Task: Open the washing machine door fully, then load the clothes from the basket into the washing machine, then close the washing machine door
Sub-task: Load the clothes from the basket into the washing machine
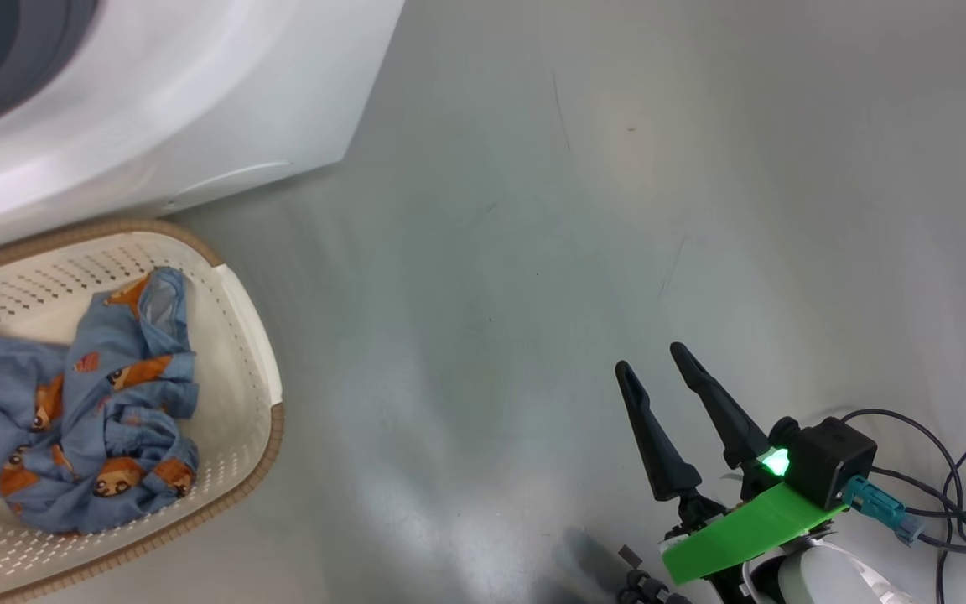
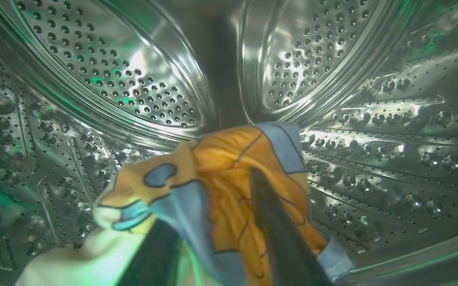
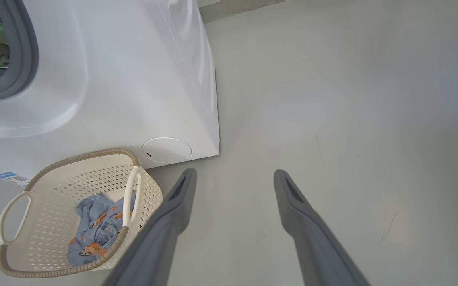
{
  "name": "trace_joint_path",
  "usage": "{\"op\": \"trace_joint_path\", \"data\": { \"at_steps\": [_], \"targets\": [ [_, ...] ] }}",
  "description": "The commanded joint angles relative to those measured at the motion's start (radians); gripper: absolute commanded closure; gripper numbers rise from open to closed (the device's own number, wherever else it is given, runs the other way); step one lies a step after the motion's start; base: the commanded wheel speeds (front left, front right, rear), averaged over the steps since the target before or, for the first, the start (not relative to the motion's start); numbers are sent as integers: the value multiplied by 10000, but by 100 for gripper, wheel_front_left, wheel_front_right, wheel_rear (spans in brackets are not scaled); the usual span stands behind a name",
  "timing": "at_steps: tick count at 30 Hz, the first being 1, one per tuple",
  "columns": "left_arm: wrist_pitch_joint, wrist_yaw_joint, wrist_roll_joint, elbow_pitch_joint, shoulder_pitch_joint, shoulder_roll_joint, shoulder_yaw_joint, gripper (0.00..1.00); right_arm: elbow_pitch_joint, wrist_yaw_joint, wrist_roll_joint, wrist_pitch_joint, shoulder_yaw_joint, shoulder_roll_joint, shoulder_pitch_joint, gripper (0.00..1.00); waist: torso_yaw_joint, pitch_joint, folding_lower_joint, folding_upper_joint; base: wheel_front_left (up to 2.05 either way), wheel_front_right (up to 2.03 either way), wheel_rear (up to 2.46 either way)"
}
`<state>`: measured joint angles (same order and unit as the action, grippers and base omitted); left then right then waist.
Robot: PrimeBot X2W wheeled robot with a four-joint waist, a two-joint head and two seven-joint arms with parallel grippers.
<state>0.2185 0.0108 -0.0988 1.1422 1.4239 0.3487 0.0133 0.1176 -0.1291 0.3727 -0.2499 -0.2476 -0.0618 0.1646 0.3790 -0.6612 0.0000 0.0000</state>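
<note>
1. The left gripper (image 2: pixel 213 198) is reaching inside the steel drum (image 2: pixel 113 71) of the washing machine (image 1: pixel 198 101), its two dark fingers (image 2: pixel 280 234) letting go of a printed garment (image 2: pixel 229 174). The soft, creased cloth in orange and light blue, outlined in dark lines, is hanging bunched over the fingers and clear of the drum wall.
2. The drum is gleaming around it: curved, mirror-bright metal, punched with rows of small round holes and pressed with dimples, catching green glints.
3. The right gripper (image 1: pixel 646 356) is hovering high over the floor (image 1: pixel 533 252) with its long tapered fingers spread apart and holding nothing. A bright green plate (image 1: pixel 734 528) and black cables (image 1: pixel 953 495) are showing at its wrist.
4. More clothes (image 1: pixel 97 403), crumpled light-blue fabric with orange-brown cartoon faces, are lying in the basket (image 1: pixel 257 335). The rounded cream plastic tub has perforated walls, a brown woven-look rim and looped side handles.
5. The basket is sitting on the floor right against the front of the machine, below the grey rubber gasket (image 3: pixel 26 47).
6. The machine's glossy white casing is curving smoothly, with a round cover (image 3: pixel 166 149) near its bottom corner.
7. The floor is stretching away smooth, pale grey and faintly scuffed, reflecting soft light.
</note>
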Motion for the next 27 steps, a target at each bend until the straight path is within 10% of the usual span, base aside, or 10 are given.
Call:
{"op": "trace_joint_path", "data": {
  "at_steps": [1, 27],
  "targets": [
    [-46, 64, 97, -100, 182, 305, 16, 0, -150, -16, 97, -119, -201, -59, -281, 0, -23, 67, 0, 0, 0, 0, 0],
    [325, 380, -687, 1122, -472, -982, 9, 0, -116, -16, 38, -119, 19, -309, -186, 0, -1111, 1068, 0, 0, 0, 0, 0]
  ]
}}
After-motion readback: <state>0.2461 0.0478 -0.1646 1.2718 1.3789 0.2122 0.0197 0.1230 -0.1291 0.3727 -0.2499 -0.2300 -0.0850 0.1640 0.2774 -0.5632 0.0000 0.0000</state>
